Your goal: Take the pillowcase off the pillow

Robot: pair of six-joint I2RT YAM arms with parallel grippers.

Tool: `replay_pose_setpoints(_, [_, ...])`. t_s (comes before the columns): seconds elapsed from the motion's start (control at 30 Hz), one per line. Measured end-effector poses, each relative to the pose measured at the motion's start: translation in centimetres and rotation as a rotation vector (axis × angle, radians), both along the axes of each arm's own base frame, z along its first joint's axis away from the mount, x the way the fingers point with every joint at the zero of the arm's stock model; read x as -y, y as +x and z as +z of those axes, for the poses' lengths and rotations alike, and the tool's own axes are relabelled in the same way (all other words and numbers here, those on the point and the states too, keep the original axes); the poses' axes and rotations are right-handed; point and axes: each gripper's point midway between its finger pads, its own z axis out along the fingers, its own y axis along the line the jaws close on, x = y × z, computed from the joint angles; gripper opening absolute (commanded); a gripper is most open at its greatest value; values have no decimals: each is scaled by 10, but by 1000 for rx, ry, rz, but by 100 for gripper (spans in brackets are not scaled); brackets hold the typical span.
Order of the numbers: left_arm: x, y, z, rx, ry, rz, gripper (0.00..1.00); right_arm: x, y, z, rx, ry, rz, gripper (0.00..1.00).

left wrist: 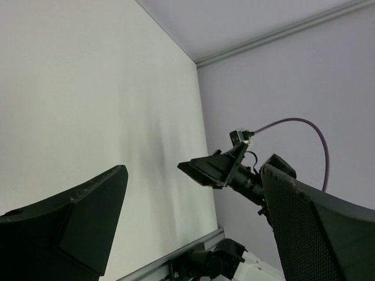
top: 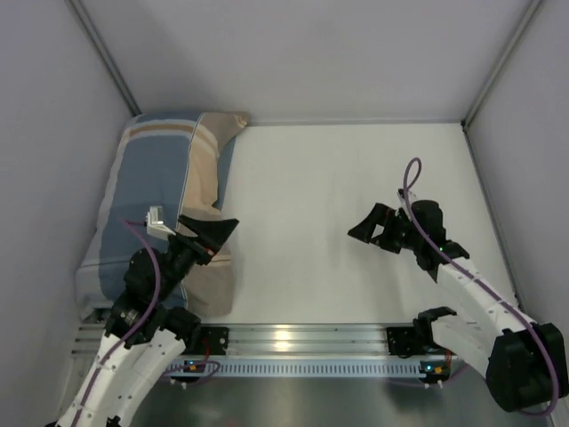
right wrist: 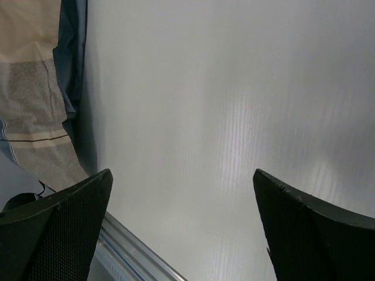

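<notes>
At the bench's [top: 338, 196] left edge the pillowcase [top: 156, 178] covers the pillow, my left fingers [top: 211, 228] and right fingers [top: 366, 226] spread empty; pinching too deep could drag pillow and cloth together.

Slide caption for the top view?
Left claw and right claw open, empty; blue-grey, tan-striped fabric pillowcase along left wall.

two robot arms, seen from above: we find white shells on the long links of the left arm [top: 105, 382] and the right arm [top: 476, 294], with black housings at the joints. a purple cable [top: 153, 271] runs along the left one, and a second purple cable [top: 410, 178] curves in a loop above the right. the left gripper [top: 218, 238] and right gripper [top: 367, 233] have black, wedge-shaped fingers [left wrist: 310, 228] with finely dimpled inner faces. we also note a small white block [top: 156, 216] on the left wrist.
</notes>
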Motion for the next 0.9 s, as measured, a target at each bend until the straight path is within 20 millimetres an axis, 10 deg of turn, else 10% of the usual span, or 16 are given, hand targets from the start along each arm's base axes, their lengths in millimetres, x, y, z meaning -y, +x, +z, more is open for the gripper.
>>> replay_pose_setpoints(0.27, [-23, 0, 10, -5, 69, 107, 99, -48, 17, 28, 79, 213, 102, 100])
replay_pose_setpoints(0.57, [-25, -14, 20, 32, 62, 80, 99, -177, 13, 48, 56, 384, 394, 99])
replay_pose_setpoints(0.9, [-22, -35, 38, 64, 4, 26, 99, -272, 8, 4, -50, 547, 537, 100])
